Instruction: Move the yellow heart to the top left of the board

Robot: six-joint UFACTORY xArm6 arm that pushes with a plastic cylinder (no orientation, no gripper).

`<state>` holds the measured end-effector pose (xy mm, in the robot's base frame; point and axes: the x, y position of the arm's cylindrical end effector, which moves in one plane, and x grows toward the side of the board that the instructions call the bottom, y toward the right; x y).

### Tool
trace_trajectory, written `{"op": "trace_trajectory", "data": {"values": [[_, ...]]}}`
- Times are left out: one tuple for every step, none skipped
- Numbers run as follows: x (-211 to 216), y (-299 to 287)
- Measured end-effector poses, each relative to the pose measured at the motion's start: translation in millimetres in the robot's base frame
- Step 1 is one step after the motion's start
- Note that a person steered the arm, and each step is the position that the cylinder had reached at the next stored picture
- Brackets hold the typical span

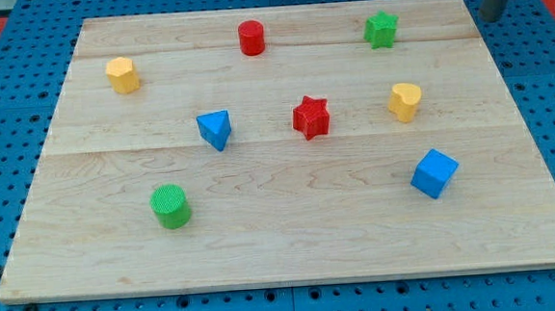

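The yellow heart sits on the right half of the wooden board, about mid-height. My tip is at the view's top right, just off the board's top right corner. It is up and to the right of the heart, well apart from it, and touches no block.
A yellow hexagonal block lies near the top left. A red cylinder and a green star lie along the top. A red star and a blue triangle lie mid-board. A green cylinder and a blue cube lie lower.
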<state>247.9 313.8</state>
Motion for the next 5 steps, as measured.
{"op": "trace_trajectory", "data": {"values": [[1.2, 0.0], [38.1, 0.0], [96.0, -4.3], [134.8, -48.9], [157.8, -114.4]]}}
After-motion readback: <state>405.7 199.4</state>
